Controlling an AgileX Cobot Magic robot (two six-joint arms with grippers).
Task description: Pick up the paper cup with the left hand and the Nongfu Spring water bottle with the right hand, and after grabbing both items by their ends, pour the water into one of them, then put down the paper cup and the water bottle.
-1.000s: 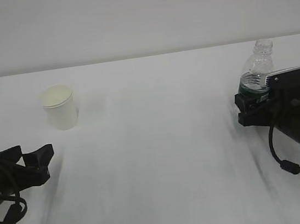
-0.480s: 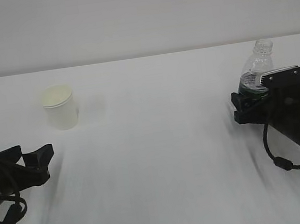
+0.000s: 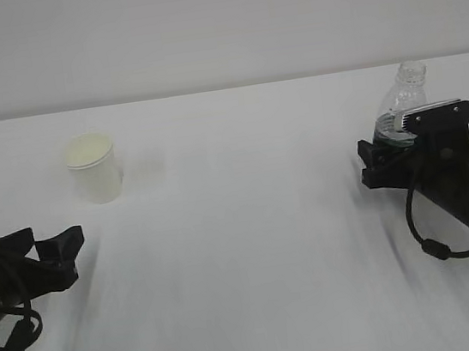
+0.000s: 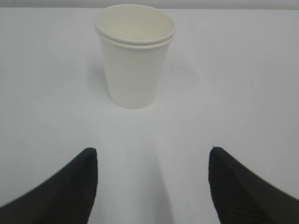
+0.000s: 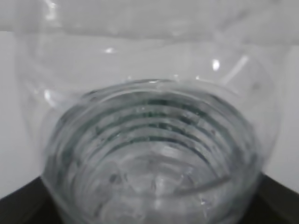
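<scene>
The paper cup stands upright on the white table, toward the far left of the surface, mouth open upward, rim intact. Taking the cup as reference: the left hand sits on the near side of it, low over the table, its two dark fingertips spread wide with nothing between them; the cup lies centred ahead of that gap, clearly apart from both tips, with bare tabletop between. In the exterior view the left hand is below and slightly left of the cup. Well to the right of the cup, across a broad bare stretch of table, the Nongfu Spring water bottle stands uncapped, close to the far edge of the table. The right hand is at the bottle's lower body, hiding the label band; its jaws stand wide around the bottle, whose ribbed clear wall fills the right wrist view. Whether the pads actually press the bottle cannot be told.
</scene>
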